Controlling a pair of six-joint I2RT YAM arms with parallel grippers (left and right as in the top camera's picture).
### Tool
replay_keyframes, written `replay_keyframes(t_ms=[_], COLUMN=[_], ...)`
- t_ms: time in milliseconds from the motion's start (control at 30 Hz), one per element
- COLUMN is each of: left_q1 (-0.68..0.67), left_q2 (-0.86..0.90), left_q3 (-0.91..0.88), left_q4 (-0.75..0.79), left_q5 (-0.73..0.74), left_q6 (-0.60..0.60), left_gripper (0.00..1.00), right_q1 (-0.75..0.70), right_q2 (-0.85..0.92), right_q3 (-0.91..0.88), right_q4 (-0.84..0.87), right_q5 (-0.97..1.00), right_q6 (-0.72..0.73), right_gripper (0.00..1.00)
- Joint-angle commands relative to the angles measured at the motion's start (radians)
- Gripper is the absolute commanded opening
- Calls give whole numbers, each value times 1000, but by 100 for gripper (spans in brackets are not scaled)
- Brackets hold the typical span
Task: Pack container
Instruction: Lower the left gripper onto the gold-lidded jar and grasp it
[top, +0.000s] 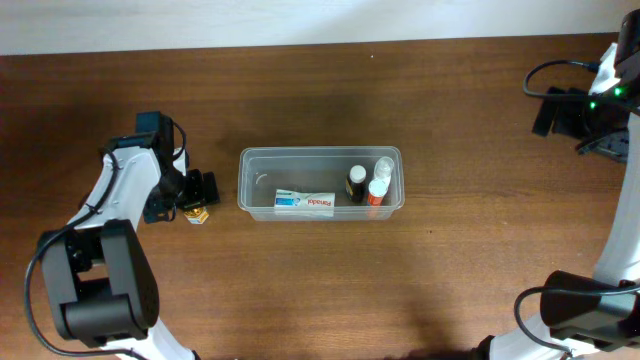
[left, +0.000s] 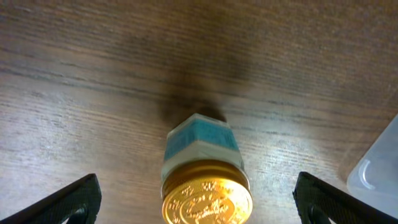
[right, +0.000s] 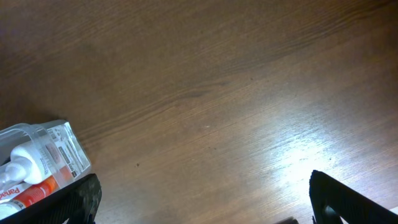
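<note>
I'd centre the left gripper (left: 196, 200), fingers spread wide astride the gold-lidded jar (left: 200, 146), then pinch it low; the right gripper (right: 205, 205) gapes too.

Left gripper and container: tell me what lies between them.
Only bare table separates the left gripper from the container, as the overhead view shows. The gold-lidded jar sits inside the open gripper, not in that gap.
</note>
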Motion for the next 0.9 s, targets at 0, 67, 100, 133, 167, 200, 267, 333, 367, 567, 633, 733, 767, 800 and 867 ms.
replay_keyframes(t_ms=[0,67,100,133,167,200,267,333,367,567,633,733,767,800,867], left_q1=[2,2,2,2,2,2,2,2,2,2,2,2,2,2,2], left_q2=[47,73,85,94,104,107,110,110,110,110,109,109,109,109,109], left_q3=[-10,-10,-10,-10,-10,-10,-10,-10,-10,-9,-9,-9,-6,-3,10], left_q4=[8,8,9,11,13,13,13,13,12,16,17,16,16,16,7], left_q5=[-12,-11,-11,-11,-11,-11,-11,-11,-11,-28,-47,-60,-60,-60,-59], left_q6=[-13,-13,-13,-13,-13,-13,-13,-13,-13,-13,-13,-12,-12,-13,-13], left_gripper=[100,95,94,94,93,91,84,75,65,47,47,46,45,43,41], right_q1=[-3,-3,-3,-3,-3,-3,-3,-3,-3,-3,-3,-3,-3,-3,-3], right_q2=[2,2,2,2,2,2,2,2,2,2,2,2,2,2,2], right_q3=[-2,-2,-2,-2,-2,-2,-2,-2,-2,-2,-2,-2,-2,-2,-2], right_q4=[0,0,0,0,0,0,0,0,0,0,0,0,0,0,0], right_q5=[15,15,15,15,15,15,15,15,15,15,15,15,15,15,15], right_q6=[-3,-3,-3,-3,-3,-3,-3,-3,-3,-3,-3,-3,-3,-3,-3], right_gripper=[98,98,98,98,98,98,98,98,99,98,98,98,98,98,98])
